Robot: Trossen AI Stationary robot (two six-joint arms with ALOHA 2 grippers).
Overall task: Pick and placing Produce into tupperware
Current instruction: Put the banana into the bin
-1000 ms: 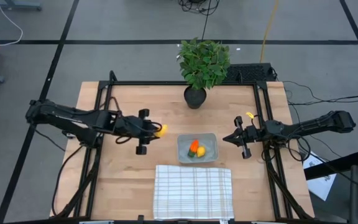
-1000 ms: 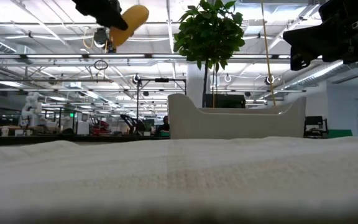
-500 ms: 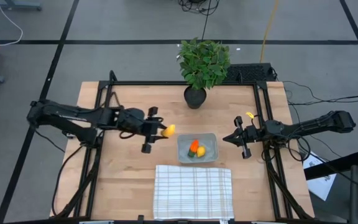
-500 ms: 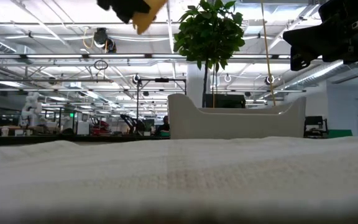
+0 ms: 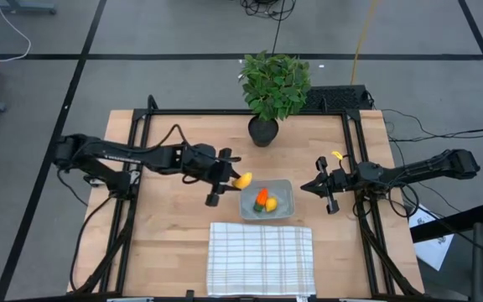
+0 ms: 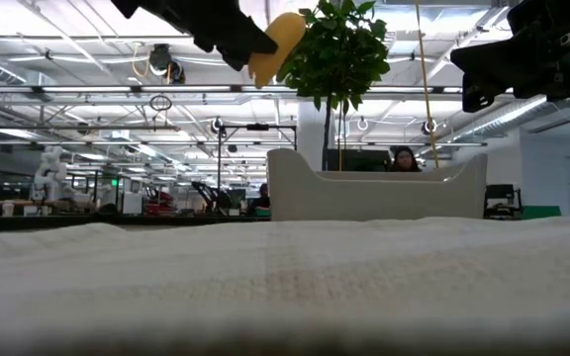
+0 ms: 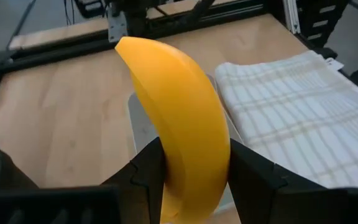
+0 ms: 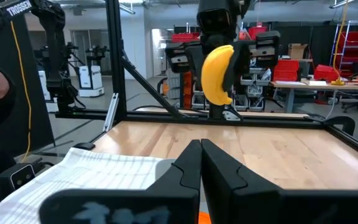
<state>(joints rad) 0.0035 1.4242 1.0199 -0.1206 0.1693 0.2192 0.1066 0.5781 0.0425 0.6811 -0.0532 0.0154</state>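
Bright, even overhead light; low view's foreground blurred.

The curved banana (image 5: 243,179) is yellow. The carrot (image 5: 262,198) is orange with a green top. The small round fruit (image 5: 271,204) is yellow. The plastic container (image 5: 283,189) is opaque grey. The cloth (image 5: 261,258) is white with grey checks. The wooden surface (image 5: 174,235) is light brown.

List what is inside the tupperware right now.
Inside the tupperware lie the carrot and the small yellow fruit. The banana is outside, held by the left gripper.

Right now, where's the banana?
In the high view the banana is held in the left gripper, above the table beside the tupperware's left edge.
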